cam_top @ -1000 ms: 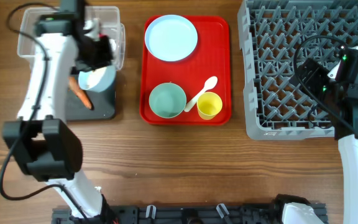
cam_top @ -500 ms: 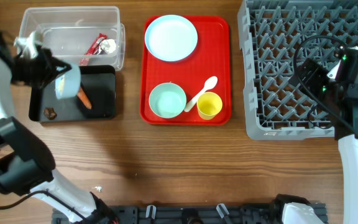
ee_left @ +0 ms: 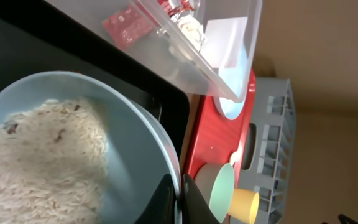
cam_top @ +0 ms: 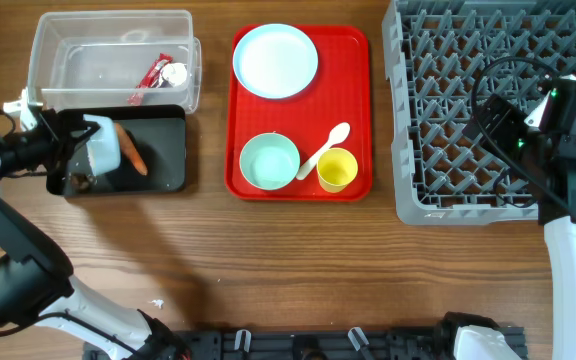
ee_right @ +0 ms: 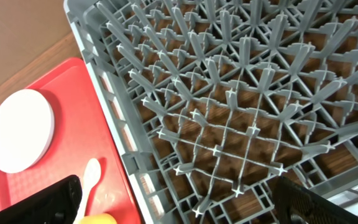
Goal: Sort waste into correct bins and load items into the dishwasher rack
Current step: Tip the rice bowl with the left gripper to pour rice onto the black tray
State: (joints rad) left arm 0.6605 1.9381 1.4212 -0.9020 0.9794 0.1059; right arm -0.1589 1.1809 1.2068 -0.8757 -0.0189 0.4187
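My left gripper (ee_left: 179, 200) is shut on the rim of a pale blue bowl (ee_left: 129, 143) that holds white rice (ee_left: 36, 155). From overhead this bowl (cam_top: 104, 148) hangs tipped on its side over the left part of the black tray (cam_top: 163, 160), next to the orange carrot piece (cam_top: 132, 151). A small brown lump (cam_top: 81, 183) lies in the tray's corner. The clear tub (cam_top: 68, 55) holds the red wrapper (cam_top: 151, 74) and the foil ball (cam_top: 175, 73). My right gripper (ee_right: 176, 205) stands open above the grey dishwasher rack (ee_right: 229, 93), with nothing between its fingers.
The red tray (cam_top: 353, 60) in the middle carries a pale blue plate (cam_top: 275, 60), a second bowl (cam_top: 269, 162), a white spoon (cam_top: 325, 150) and a yellow cup (cam_top: 337, 169). The rack (cam_top: 448, 60) fills the right side.
My left arm has swung out to the left. The bowl has moved from the black tray's right part to its left part and is now tipped over. The right arm has not moved.
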